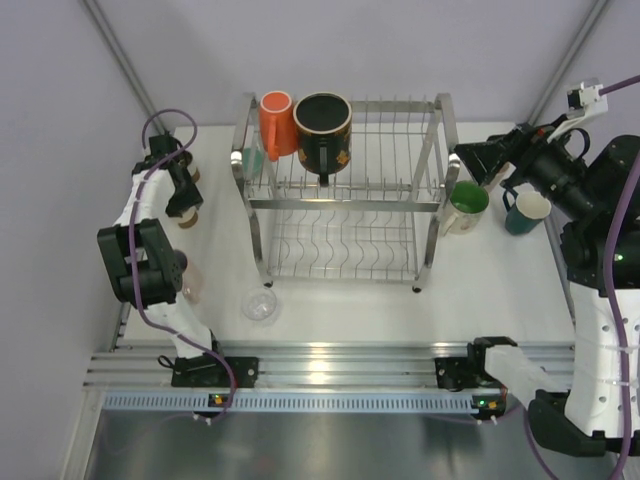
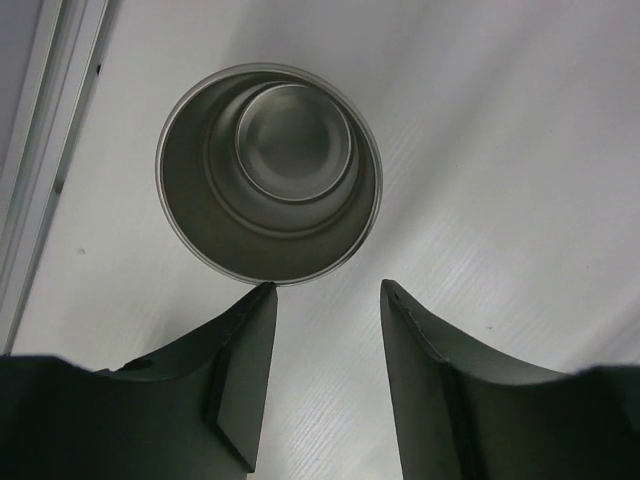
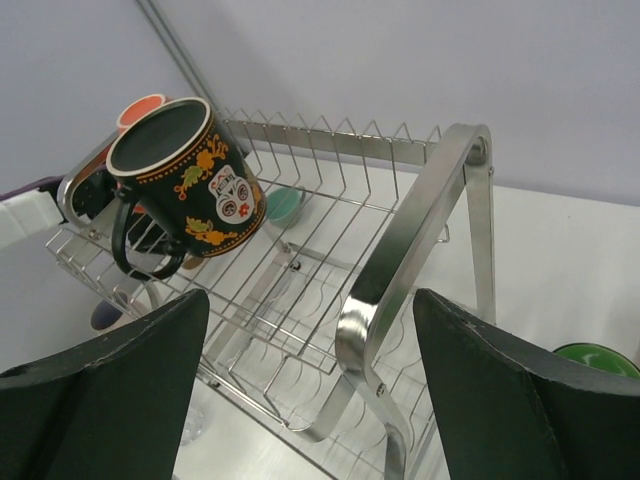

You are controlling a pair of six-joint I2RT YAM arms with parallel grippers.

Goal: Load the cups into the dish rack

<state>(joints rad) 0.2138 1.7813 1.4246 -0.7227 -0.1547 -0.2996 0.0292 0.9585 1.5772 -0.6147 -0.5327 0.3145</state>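
Standing just beyond left gripper: cup

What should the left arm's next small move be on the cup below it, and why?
Probably nudge the left gripper forward and a little toward the picture's left before closing. In the left wrist view the upright cup stands on the table ahead of the fingertips; the open jaws hold nothing, and its near rim lines up with the left-hand finger rather than the gap.
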